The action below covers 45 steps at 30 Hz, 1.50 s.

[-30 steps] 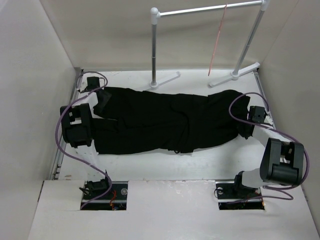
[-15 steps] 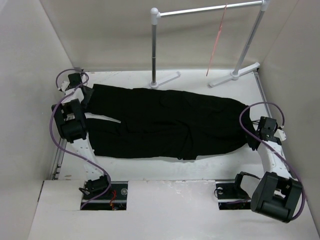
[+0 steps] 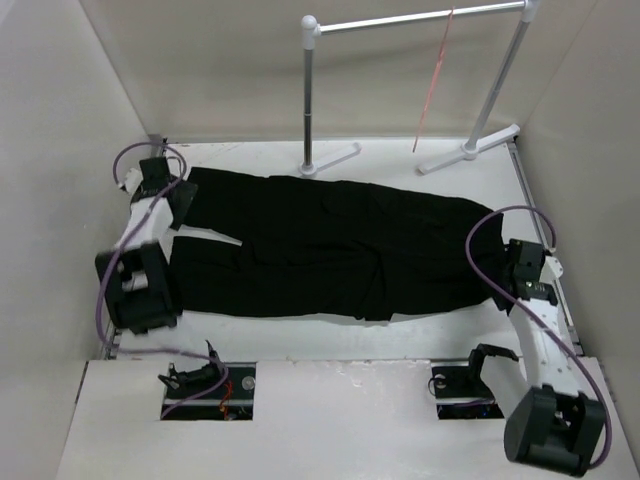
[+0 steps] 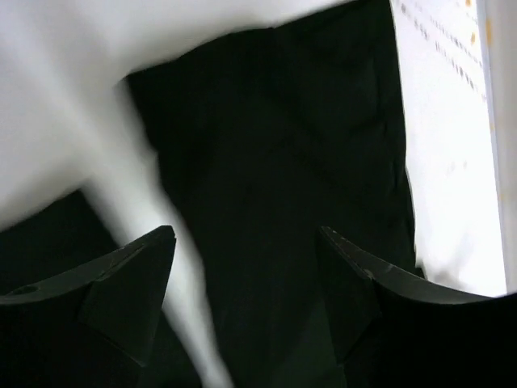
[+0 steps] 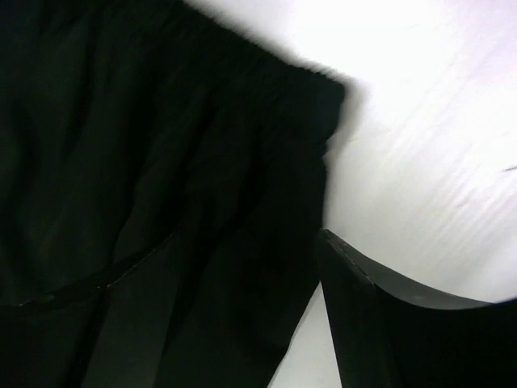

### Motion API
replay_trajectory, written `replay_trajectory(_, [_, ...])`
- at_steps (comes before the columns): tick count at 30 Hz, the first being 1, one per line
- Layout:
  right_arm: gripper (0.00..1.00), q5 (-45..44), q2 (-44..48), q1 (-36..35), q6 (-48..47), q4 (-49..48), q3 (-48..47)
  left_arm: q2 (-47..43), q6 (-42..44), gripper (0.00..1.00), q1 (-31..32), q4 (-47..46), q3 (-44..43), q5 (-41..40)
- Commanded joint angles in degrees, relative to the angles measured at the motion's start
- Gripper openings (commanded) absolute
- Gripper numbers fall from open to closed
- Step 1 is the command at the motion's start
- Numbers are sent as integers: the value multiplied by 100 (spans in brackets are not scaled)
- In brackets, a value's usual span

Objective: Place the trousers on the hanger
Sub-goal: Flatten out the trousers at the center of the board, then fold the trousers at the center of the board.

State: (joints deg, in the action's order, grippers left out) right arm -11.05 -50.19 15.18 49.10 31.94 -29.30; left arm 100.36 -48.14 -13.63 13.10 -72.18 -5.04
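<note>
Trousers [image 3: 330,245] are lying flat on the bench [image 3: 400,330], running left to right, with the leg ends at the left and the waistband at the right. A second ago they were lying bunched and creased, drawn in shorter. Half a second ago they were already stretched out, and the outline is hardly differing since then.

Left end effector [image 3: 183,198] is sitting over the far leg end at the far-left corner. It has travelled out there from a spot nearer the middle, and its elbow is now lying closer to the near edge. In the wrist view its fingers [image 4: 121,283] are standing well apart above the black cloth, pinching nothing. A strip of white bench is showing between the two legs.

Right end effector [image 3: 507,287] is sitting at the waistband end, just beside the cloth edge. The arm's elbow has swung down past the near edge since a second ago. In its wrist view the jaws are standing apart with nothing gripped. One finger [image 5: 388,323] is showing clearly over the bench, while the other is barely separating from the black fabric. The waistband corner is lying just ahead of the tips.

Hanger [image 3: 432,90] is hanging on the rail [image 3: 410,20] at the far side, well apart from the trousers, same as before.
</note>
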Motion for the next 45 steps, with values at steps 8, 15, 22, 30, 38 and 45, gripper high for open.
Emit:
replay_trajectory(8, [73, 23, 1732, -2399, 205, 647, -331, -4786, 76, 58, -1373, 2186, 3147, -384])
replay_trajectory(15, [22, 603, 1891, -3235, 82, 541, -383, -5009, 85, 54, -2173, 2399, 4071, -341])
replay_trajectory(22, [37, 955, 1864, -3473, 29, 392, -208, -4561, 208, 54, -2649, 2039, 4186, -296])
replay_trajectory(30, [40, 1158, 1723, -3473, 21, 251, -146, -3612, -37, 50, -2738, 669, 4406, -165])
replay_trajectory(38, [40, 1061, 1811, -3473, 117, 286, -41, -2900, -73, 43, -2544, -272, 4309, 64])
replay_trajectory(45, [57, 657, 1645, -2948, 143, 400, -84, -3081, -248, 9, -2483, -459, 4502, 285])
